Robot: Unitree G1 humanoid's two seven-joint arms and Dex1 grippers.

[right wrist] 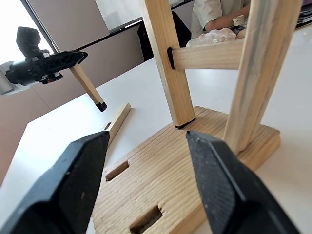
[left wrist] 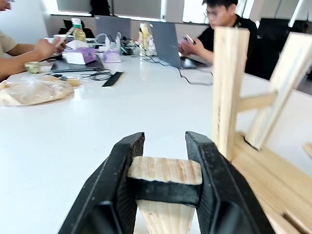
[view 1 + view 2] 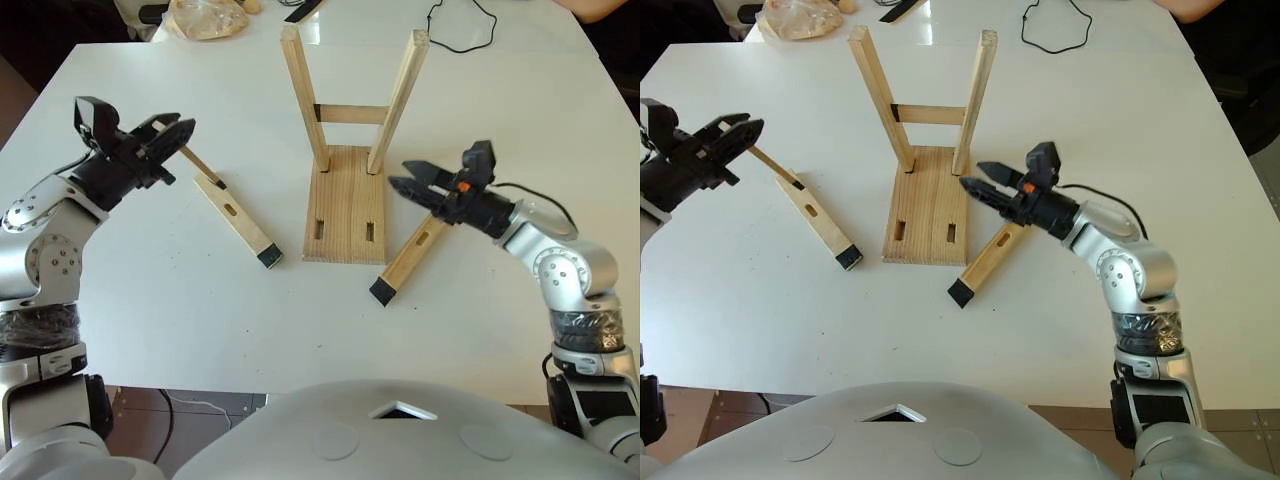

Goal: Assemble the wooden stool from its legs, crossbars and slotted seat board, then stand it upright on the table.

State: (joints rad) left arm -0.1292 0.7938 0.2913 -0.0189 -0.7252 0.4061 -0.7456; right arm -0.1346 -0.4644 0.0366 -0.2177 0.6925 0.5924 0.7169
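Two loose legs lie nearest on the white table. The right loose leg is laid flat directly beneath the right claw, running back under it, with its black-capped foot nearest the robot. The left loose leg is laid flat below and ahead of the left claw, slot upward.

The right claw is spread wide and nothing is held in it. The left claw is pinched on the upper end of a thin wooden bar, judged to be a crossbar. The bar slants down from the claw's tips toward the far end of the left loose leg. Whether the two touch cannot be told.

The seat board lies flat just beside the right claw's tips, on its inner side, with an empty slot at each side of its near end. Beyond those tips, two upright legs are seated in the board's far end and joined by a fitted crossbar.

The wood is judged light, stiff and sturdy, but smooth enough to pivot in a narrow pinch. A leg is best gripped across its narrow faces near the middle, with the slot and the plain end left free. The board with its raised legs is judged top-heavy and easily tipped.

Farthest off, a plastic bag and a black cable are seen.
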